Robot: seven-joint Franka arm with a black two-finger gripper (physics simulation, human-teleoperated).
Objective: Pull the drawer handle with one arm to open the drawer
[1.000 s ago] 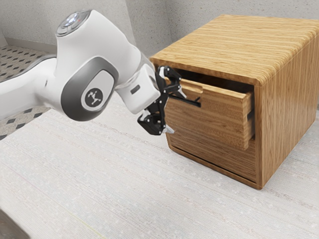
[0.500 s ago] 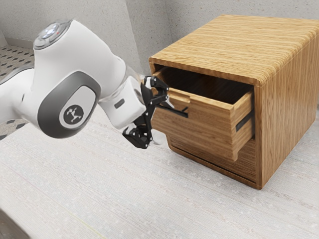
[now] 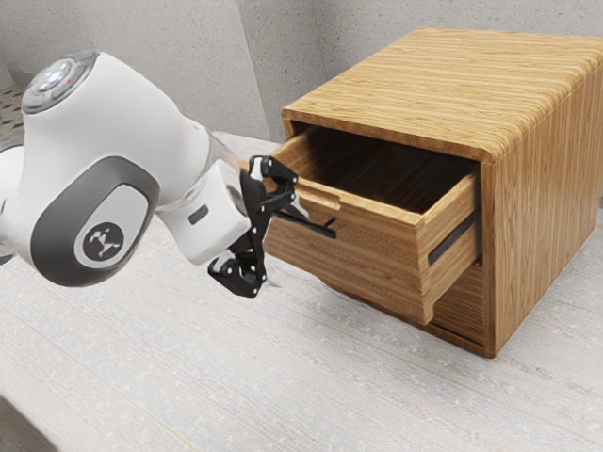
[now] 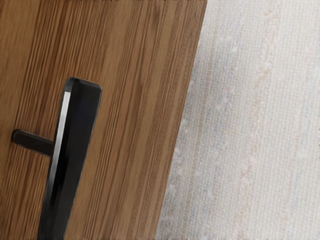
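I see a pale, finely streaked tabletop (image 3: pixel 283 377) across the lower exterior view, and the wrist view shows it again as a whitish grained surface (image 4: pixel 260 125). Its dark edge cuts across the corner at the exterior view's lower left. On it, toward the exterior view's right, stands a wooden cabinet (image 3: pixel 471 85) with striped grain and rounded top edges. Behind it I make out a grey speckled wall (image 3: pixel 188 38), which folds into a corner just above the cabinet.

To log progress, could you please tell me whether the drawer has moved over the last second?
Yes. The drawer has slid further out of the cabinet, toward the exterior view's left.
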